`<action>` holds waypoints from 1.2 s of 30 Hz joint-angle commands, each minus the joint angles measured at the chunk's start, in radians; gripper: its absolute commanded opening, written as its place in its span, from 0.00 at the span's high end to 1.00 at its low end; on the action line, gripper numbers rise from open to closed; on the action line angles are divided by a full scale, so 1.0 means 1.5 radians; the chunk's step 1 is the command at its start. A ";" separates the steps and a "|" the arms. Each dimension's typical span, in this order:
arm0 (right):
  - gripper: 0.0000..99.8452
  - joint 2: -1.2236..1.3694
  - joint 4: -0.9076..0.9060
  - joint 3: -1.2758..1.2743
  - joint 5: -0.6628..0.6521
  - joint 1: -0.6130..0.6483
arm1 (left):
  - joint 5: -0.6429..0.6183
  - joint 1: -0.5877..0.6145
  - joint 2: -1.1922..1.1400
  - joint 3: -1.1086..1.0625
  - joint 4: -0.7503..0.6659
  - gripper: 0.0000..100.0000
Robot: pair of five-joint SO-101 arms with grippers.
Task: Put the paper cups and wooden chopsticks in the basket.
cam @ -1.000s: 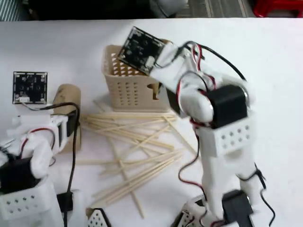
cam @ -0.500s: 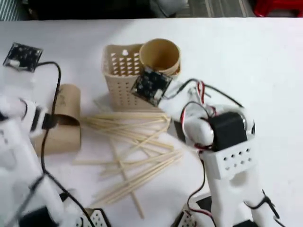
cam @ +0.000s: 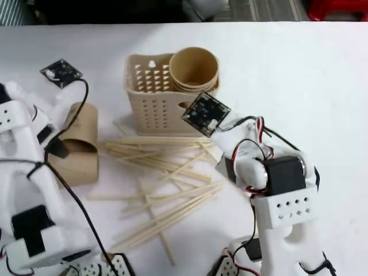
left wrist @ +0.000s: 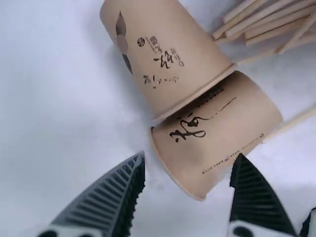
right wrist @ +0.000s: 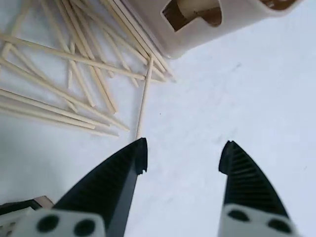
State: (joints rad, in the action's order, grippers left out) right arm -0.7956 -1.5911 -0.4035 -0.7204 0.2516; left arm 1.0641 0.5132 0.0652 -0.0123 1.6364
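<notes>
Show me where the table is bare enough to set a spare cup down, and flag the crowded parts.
Widest bare patch: the table right of the basket, back to its far edge. A smaller one lies left of the basket, behind the lying paper cups. Crowded: the chopsticks sprawl from the basket's front down between both arms.

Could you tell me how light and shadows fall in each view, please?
High view: even light, table bright, soft shadow at the basket's foot. Left wrist view: faint shadow beside the cups. Right wrist view: thin, pale shadows under the chopsticks; no glare.
</notes>
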 commanded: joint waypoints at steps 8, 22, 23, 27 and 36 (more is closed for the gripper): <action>0.75 -0.018 0.010 -0.001 0.004 -0.044 | -0.083 -0.023 -0.114 0.029 -0.159 0.78; 0.76 -0.020 0.007 -0.002 0.004 -0.044 | -0.265 -0.111 -0.114 0.029 -0.187 0.96; 0.76 -0.020 0.006 -0.002 0.004 -0.044 | -0.274 -0.111 -0.114 0.029 -0.194 0.97; 0.76 -0.020 0.006 -0.002 0.005 -0.044 | -0.288 -0.111 -0.113 0.032 -0.197 0.98; 0.76 -0.021 0.005 -0.002 0.010 -0.091 | -0.316 -0.109 -0.018 0.034 -0.179 0.98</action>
State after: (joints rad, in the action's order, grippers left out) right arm -0.8048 -1.5911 -0.4112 -0.7142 0.1626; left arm 0.6375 0.3644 -0.0990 -0.0123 1.3541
